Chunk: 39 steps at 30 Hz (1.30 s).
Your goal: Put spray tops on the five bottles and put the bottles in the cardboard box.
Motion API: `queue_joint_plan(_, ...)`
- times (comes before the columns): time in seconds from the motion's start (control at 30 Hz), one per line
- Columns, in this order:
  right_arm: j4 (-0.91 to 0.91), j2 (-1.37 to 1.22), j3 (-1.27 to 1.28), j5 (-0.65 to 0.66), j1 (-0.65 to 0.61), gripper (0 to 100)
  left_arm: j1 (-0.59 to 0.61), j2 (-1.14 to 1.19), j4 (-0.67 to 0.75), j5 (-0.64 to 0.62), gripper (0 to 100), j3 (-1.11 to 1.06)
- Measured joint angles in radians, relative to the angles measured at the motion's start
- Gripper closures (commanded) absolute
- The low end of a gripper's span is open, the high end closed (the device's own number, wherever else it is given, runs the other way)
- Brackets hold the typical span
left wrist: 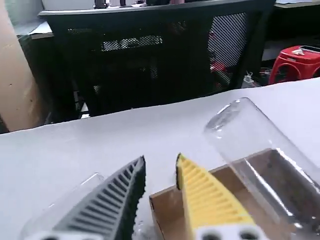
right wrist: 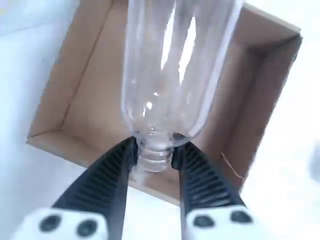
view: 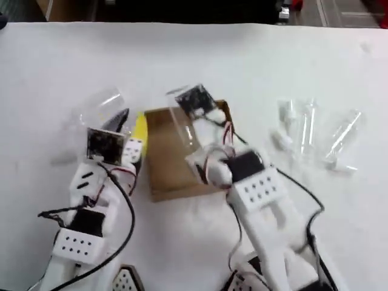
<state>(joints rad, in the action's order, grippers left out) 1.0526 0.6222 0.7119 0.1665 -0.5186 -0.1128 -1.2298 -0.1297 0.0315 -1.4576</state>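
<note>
Right wrist view, jaws gripping bottle (right wrist: 172, 75) neck

A white table (view: 182, 54) lay under bright, even light, and beyond its far edge stood a black mesh-backed chair (left wrist: 150, 60), with a red plastic stool (left wrist: 295, 62) to one side and a brown board (left wrist: 15, 85) at the other.

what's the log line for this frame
right gripper: shut on clear bottle neck, over cardboard box | left gripper: open, beside box | loose bottles: on table
</note>
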Motion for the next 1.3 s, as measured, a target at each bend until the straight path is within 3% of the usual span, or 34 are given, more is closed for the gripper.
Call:
queue_joint_plan(0.73, -0.049, 0.048, 0.103, 0.130, -0.236, 98.2, -0.044, 0.000, -0.021, 0.000, 86, 0.000)
queue_joint_plan(0.93, 0.008, 0.216, 0.103, 0.132, -0.180, 98.2, -0.046, 0.000, -0.021, 0.000, 86, 0.000)
queue_joint_plan(1.13, 0.120, 0.456, 0.104, 0.132, -0.232, 98.2, -0.044, 0.000, -0.021, 0.003, 87, 0.000)
queue_joint_plan(1.3, 0.104, 0.606, 0.192, 0.130, -0.235, 98.2, -0.044, 0.000, -0.021, 0.006, 87, 0.000)
